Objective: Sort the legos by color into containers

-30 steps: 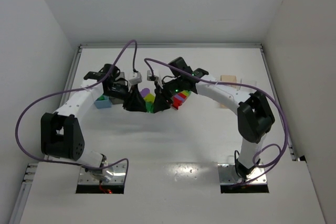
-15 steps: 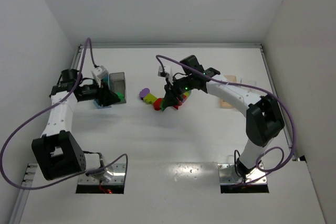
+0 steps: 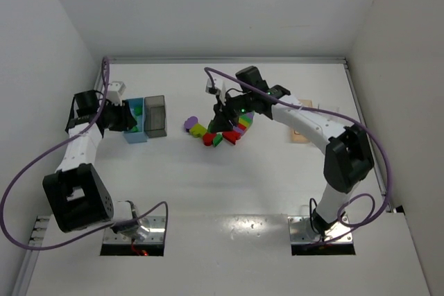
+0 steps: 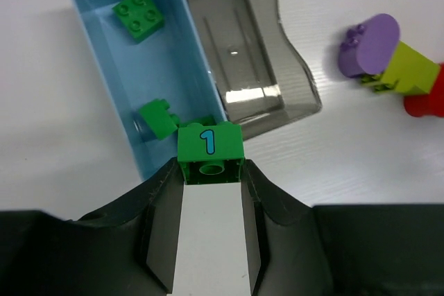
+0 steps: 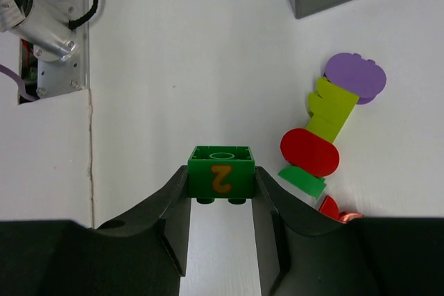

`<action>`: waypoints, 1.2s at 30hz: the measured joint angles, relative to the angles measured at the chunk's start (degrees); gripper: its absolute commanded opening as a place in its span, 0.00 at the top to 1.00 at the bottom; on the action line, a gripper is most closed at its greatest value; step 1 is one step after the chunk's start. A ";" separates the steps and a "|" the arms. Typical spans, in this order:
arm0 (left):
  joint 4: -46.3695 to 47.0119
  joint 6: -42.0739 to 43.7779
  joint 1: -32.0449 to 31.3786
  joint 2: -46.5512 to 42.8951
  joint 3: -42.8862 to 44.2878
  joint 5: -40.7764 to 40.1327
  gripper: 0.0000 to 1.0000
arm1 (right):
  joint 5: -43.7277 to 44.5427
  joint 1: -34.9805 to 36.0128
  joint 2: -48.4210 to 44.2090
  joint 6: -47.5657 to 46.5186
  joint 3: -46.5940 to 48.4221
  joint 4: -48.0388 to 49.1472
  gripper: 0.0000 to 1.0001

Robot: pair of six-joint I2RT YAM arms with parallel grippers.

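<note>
Finding left gripper (image 4: 209, 171) shut tight on a green brick marked 1 (image 4: 209, 147), with a finger pressed to each side. Placed that brick, in the left wrist view, over the near end of the light blue bin (image 4: 104, 60), close to the wall next to the dark grey bin (image 4: 236, 46). Could not tell whether brick and rim touch. Counted two further green bricks (image 4: 139, 13) lying inside the light blue bin, one at the far end and one just beside the held brick. Confirmed both bins standing side by side, long walls together, at the left of the table (image 3: 229, 185) in the top view.

Found right gripper (image 5: 222, 184) likewise clamped on a green brick marked 2 (image 5: 221, 171), seen against bare table just left of the loose pile in the right wrist view. Recorded in that pile, in a row: purple piece (image 5: 355, 77), lime-yellow brick (image 5: 331, 105), round red piece (image 5: 309, 152) and small green piece (image 5: 302, 179). Noted a second red piece (image 5: 334, 207) partly hidden behind a finger. Located the pile near table centre, well apart from the two bins. Noted a peach-orange bin (image 3: 302, 105) at the right, mostly hidden under the right arm.
</note>
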 measured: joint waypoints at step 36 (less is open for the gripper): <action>7.72 -17.62 13.09 -14.97 9.49 2.84 0.00 | 7.45 13.22 35.50 20.65 40.19 19.87 1.00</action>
